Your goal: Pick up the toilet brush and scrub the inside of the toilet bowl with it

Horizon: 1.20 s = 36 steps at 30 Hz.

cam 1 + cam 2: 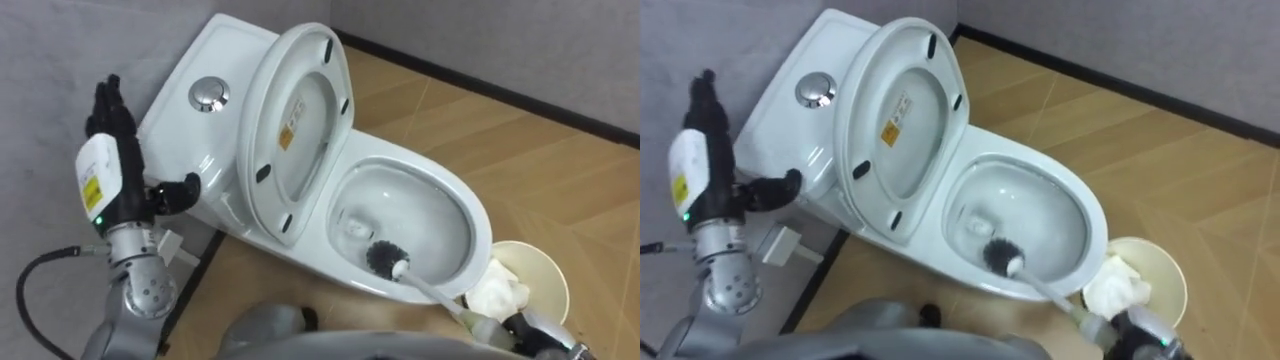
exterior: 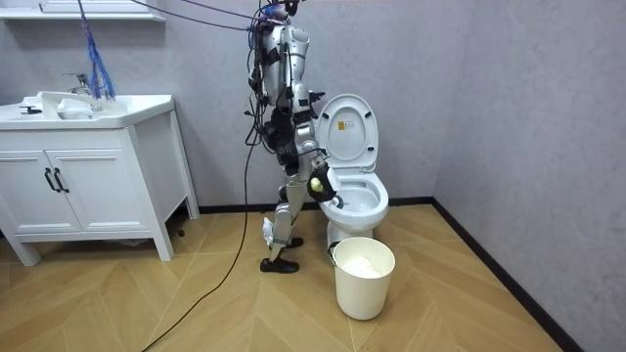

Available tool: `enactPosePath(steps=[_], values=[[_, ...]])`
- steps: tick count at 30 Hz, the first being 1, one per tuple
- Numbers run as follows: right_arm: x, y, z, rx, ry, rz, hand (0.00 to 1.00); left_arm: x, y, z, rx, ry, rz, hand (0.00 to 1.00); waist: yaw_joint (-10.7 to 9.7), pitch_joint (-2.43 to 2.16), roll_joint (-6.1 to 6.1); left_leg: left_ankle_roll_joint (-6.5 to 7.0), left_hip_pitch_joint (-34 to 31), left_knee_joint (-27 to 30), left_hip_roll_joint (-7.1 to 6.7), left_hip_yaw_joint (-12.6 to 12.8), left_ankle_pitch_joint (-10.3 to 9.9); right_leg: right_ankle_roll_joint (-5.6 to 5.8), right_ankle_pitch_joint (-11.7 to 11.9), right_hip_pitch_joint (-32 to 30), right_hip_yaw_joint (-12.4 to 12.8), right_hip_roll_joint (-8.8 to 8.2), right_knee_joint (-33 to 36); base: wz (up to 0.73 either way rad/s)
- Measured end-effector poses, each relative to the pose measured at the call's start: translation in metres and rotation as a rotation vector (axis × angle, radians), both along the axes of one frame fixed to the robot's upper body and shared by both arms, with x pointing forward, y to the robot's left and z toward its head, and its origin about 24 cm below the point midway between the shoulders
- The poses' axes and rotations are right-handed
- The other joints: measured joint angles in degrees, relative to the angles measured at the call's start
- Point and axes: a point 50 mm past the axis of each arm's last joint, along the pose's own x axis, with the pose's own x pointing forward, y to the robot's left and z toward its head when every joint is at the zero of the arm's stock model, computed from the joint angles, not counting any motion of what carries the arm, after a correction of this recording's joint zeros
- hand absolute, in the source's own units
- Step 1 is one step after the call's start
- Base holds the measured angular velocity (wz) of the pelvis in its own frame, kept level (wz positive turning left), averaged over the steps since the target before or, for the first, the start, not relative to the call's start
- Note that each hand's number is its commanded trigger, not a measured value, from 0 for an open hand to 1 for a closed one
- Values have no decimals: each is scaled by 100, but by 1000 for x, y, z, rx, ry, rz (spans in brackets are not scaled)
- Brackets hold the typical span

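Note:
A white toilet [image 1: 400, 165] has its lid and seat [image 1: 295, 125] tipped up against the tank. The toilet brush [image 1: 385, 258] has its black bristle head inside the bowl, against the near wall. Its white handle slants down to the lower right into my right hand [image 1: 528, 328], which is curled round it at the picture's edge. My left hand [image 1: 118, 140] is raised to the left of the tank, fingers straight and thumb spread, holding nothing. In the room view I stand at the toilet's [image 2: 357, 196] side, bent slightly toward the bowl.
A white waste bin [image 1: 548, 262] holding crumpled paper stands on the wood floor right of the bowl, close to my right hand. A chrome flush button [image 1: 209, 93] tops the tank. Grey walls close in behind and left. A white vanity [image 2: 88, 166] stands at the room view's left.

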Motion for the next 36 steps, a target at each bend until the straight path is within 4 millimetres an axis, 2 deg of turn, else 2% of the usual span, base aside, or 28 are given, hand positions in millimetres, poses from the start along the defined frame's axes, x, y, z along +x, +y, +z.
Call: enactPosePath(steps=[2,4,8,10,15,16,20,22,23,25,29,31,32,34,36], values=[[13,-3,4,-19,-22,36,100,-1,-2,-6,4,44,-32,0,27,8,-13,5,-130,69,8,6,3,-1,0,-135,-1,-9,63,-2],[36,-6,10,-35,-72,74,100,-2,-2,-18,5,108,-49,0,48,29,-28,25,-315,120,30,24,19,-2,-2,-377,-9,-31,240,-4],[69,-11,23,-67,-151,115,100,11,-5,-13,3,73,-98,0,133,52,22,42,-622,277,47,7,34,-16,-10,-676,-46,-47,433,1],[88,-9,29,-78,-196,143,100,16,-5,-12,12,73,-131,0,246,66,44,46,-805,356,57,11,48,-50,-33,-895,-73,-76,633,0],[121,-8,45,-106,-267,200,100,34,-11,-6,22,39,-182,0,383,100,75,65,-1203,479,40,18,140,-90,-81,-1347,-87,-156,940,2],[125,-7,47,-109,-280,208,100,36,-12,-6,23,38,-186,0,425,114,89,67,-1250,475,37,25,165,-91,-81,-1399,-88,-163,959,-4],[135,-11,54,-143,-293,238,100,46,-20,-1,21,12,-217,0,525,115,113,82,-1546,467,-13,40,288,-136,-107,-1803,-111,-279,1201,1],[136,-12,55,-172,-283,269,100,50,-23,-1,25,7,-235,0,665,121,115,84,-1629,452,-50,62,320,-146,-123,-1967,-70,-337,1341,-7],[136,-11,55,-177,-280,281,100,50,-24,-1,25,8,-236,0,673,127,110,85,-1638,455,-55,63,320,-145,-130,-1981,-67,-344,1362,-6],[147,-7,60,-213,-300,337,100,51,-22,0,32,-6,-224,0,677,111,155,82,-1776,492,-52,85,329,-160,-151,-2140,-23,-348,1420,-5],[161,-7,70,-265,-332,366,100,54,-22,4,42,-46,-215,0,697,121,176,67,-2065,574,-31,119,351,-201,-175,-2455,11,-356,1515,-6],[166,-7,73,-296,-331,389,100,57,-24,7,47,-63,-223,0,837,146,193,58,-2188,598,-8,188,365,-223,-187,-2636,76,-366,1612,-12],[168,-7,74,-304,-332,393,100,58,-24,8,47,-66,-224,0,837,152,211,55,-2219,607,-8,187,368,-230,-191,-2671,71,-370,1632,0],[175,-6,79,-338,-336,406,100,61,-26,10,49,-86,-225,0,840,196,280,48,-2342,656,0,189,384,-265,-214,-2778,25,-388,1686,9],[178,-5,81,-359,-332,410,100,62,-27,12,49,-101,-225,0,889,198,302,37,-2442,705,33,186,378,-274,-213,-2846,11,-350,1663,2]])
